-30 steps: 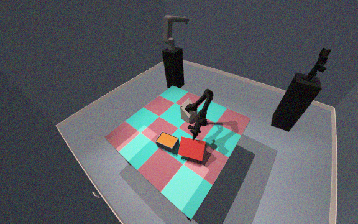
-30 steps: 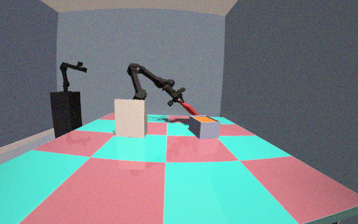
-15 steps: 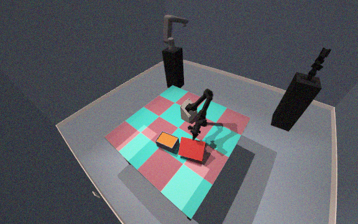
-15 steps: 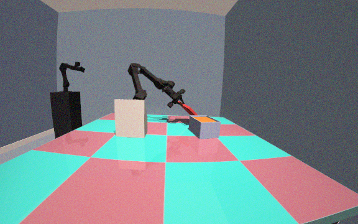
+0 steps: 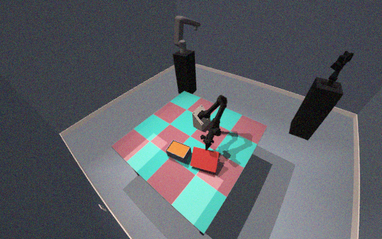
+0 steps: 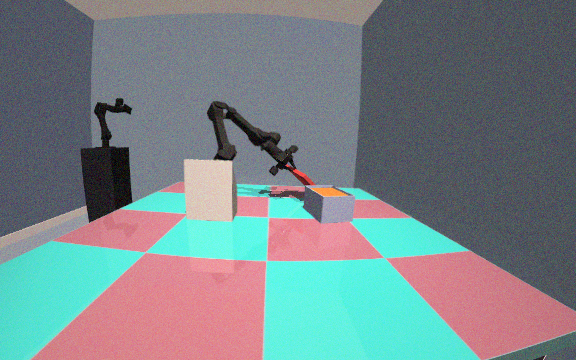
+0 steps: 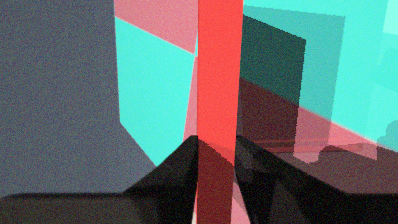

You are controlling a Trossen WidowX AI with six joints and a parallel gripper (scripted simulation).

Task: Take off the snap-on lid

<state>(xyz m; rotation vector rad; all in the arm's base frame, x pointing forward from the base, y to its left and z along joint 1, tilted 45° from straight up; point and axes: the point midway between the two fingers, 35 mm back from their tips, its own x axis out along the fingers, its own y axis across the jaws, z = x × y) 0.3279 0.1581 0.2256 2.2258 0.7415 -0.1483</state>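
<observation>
Table: checkered teal and pink, the table [image 5: 171, 186] [image 6: 208, 310] [image 7: 150, 90] fills the middle of the top frame and the lower part of the exterior frame.
Storage box: the storage box [image 5: 178, 150] [image 6: 338, 209] stands upright just left of the lid in the top frame, right of centre in the exterior frame; its upper side shows orange within a grey-blue rim, with the lid off.
Grey arm: at the upper part of the top frame, a grey arm [image 5: 178, 31] stands on a black pedestal [image 5: 186, 71] beyond the table's top corner.
Pale block: a pale block [image 5: 196, 122] [image 6: 209, 190] stands on the table, above centre in the top frame and left of centre in the exterior frame.
Lid: the red lid [image 5: 205, 160] [image 6: 302, 175] [image 7: 218, 75] is just below and right of centre in the top frame, beside the box; the exterior frame shows it tilted, sloping down to the right, its low end hidden behind the box. Whether that end touches the table cannot be told.
Gripper: the gripper [image 5: 207, 147] [image 6: 289, 166] [image 7: 215, 143] is clamped on the lid, one finger on either side of the red strip in the wrist frame.
Working arm: the black arm [image 5: 222, 106] [image 6: 220, 130] bends high, then slants down to the gripper.
Second black arm: at upper right of the top frame and left of the exterior frame, another black arm [image 5: 338, 64] [image 6: 102, 122] stands on a tall black stand [image 5: 315, 107] [image 6: 100, 182].
</observation>
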